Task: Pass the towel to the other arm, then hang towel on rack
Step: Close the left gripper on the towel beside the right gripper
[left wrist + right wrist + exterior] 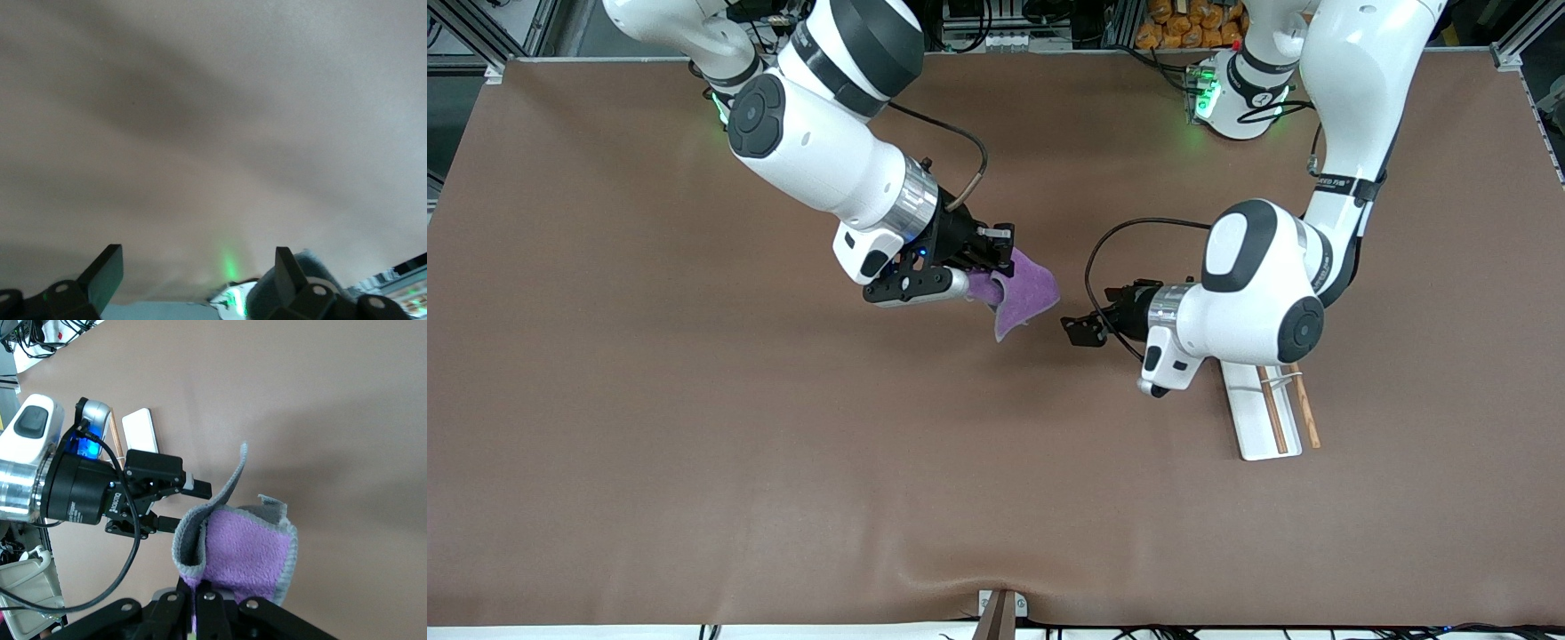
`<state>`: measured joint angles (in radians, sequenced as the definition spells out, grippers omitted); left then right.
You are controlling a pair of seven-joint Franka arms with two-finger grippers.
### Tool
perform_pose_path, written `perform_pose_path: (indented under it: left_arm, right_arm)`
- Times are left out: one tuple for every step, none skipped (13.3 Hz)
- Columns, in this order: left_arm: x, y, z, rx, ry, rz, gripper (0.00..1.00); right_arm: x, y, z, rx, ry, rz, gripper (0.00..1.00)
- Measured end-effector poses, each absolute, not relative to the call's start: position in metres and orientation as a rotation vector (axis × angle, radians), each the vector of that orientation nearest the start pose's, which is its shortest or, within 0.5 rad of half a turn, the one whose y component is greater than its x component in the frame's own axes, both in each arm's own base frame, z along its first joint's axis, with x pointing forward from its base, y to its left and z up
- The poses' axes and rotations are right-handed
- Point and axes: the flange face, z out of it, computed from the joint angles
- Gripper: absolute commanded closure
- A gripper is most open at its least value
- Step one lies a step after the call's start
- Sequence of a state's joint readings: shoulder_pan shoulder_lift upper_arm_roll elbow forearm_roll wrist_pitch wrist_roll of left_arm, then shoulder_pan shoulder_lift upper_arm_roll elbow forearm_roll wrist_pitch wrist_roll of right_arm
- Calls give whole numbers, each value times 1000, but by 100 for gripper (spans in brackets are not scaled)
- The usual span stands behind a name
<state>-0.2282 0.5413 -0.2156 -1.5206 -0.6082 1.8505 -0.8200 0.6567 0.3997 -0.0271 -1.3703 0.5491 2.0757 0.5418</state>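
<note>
Currently noted: right gripper (996,258) pinching towel (1024,295) aloft over table (694,462); left gripper (1089,320) spread, near rack (1258,418).

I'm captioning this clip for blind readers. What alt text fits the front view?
Above a brown table, the right gripper holds a purple towel in the air, shut on it, facing the open left gripper close by. A white rack with two wooden rods lies on the table at the left arm's end, partly under that arm.
</note>
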Motion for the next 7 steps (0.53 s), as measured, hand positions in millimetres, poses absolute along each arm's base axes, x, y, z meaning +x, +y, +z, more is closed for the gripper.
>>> perform_pose_path:
  left_arm:
    - [607,-314,353,-3233,-1104,1018,0]
    - [606,-316,354,-3210,-1142,1031,0]
    - [605,-318,354,-3190,-1173,1038,0]
    - [605,-319,356,-3176,-1197,1041,0]
    - [605,-320,357,-3168,-1210,1044,0]
    - [604,-322,357,-3163,-1216,1048,0]
    - [604,-324,358,-3157,-1224,1052,0]
  right_arm:
    - [555,442,528,-2551,133,42,100]
    - [555,442,528,-2551,133,42,100]
    - [555,442,528,-2551,133,42,100]
    - [555,442,528,-2551,133,42,100]
    - [555,442,528,-2551,133,41,100]
    - [555,442,528,-2551,133,41,100]
    - [555,442,528,-2551,133,41,100]
